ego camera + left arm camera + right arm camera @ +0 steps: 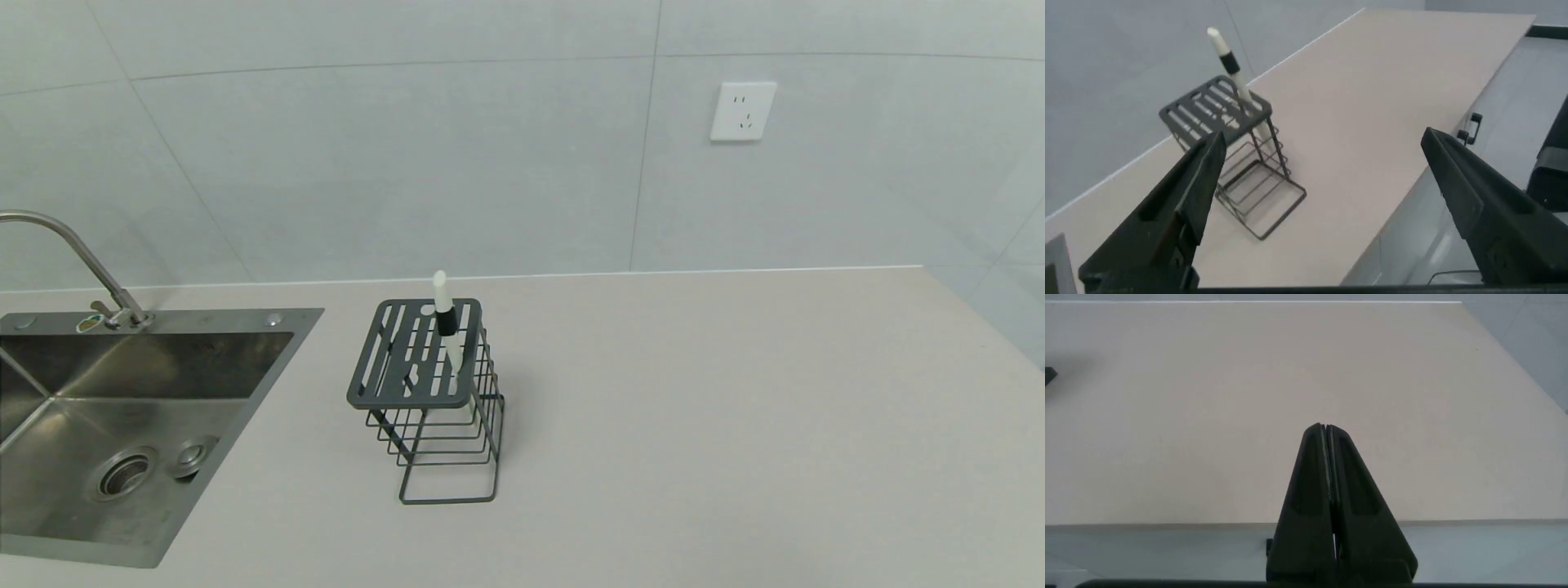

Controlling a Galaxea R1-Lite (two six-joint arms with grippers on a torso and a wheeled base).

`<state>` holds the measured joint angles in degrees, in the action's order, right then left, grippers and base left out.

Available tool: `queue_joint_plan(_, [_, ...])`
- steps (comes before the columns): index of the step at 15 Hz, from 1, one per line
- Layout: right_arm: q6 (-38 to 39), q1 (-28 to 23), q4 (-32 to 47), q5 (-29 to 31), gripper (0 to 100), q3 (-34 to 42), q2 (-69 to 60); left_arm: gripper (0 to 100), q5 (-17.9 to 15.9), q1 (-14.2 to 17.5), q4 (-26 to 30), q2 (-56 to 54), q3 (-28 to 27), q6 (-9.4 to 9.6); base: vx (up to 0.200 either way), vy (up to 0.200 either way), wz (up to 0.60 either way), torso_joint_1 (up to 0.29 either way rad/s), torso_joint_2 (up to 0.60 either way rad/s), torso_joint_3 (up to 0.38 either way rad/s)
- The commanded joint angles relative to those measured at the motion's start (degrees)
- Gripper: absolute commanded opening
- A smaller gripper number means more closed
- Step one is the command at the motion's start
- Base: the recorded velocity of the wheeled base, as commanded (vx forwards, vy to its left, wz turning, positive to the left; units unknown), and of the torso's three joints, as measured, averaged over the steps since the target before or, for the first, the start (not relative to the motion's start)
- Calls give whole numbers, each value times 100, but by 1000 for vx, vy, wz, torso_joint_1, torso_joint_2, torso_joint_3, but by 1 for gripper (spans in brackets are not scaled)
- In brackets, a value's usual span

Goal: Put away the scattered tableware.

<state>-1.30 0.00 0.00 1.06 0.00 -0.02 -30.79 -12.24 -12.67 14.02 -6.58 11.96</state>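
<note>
A dark grey wire rack with a slotted top plate (412,363) stands on the pale beige counter (694,408), near the stainless steel sink (163,351). A slim white utensil with a black band (444,314) stands in a slot on the rack's right side, leaning slightly. The left pincer (1323,140) hangs above the counter, jaws wide apart and empty. The right pincer (1328,434) is pressed together on nothing. The rack looks light, so a careless arm sweep could topple it or flick the utensil out.
</note>
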Motion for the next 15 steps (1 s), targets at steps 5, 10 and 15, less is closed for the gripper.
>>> queue_joint_plan(5, [218,-9,0,52,0,0,2,100,1629,407,1029,-848,641,-203,0,0,0,0,0,0])
queue_joint_plan(10, [174,-9,0,35,0,0,2,100,2359,1347,1073,-1332,650,-335,0,0,0,0,0,0])
queue_joint_plan(15, [192,-9,0,8,0,0,2,100,3229,1233,1223,-1402,658,-818,0,0,0,0,0,0])
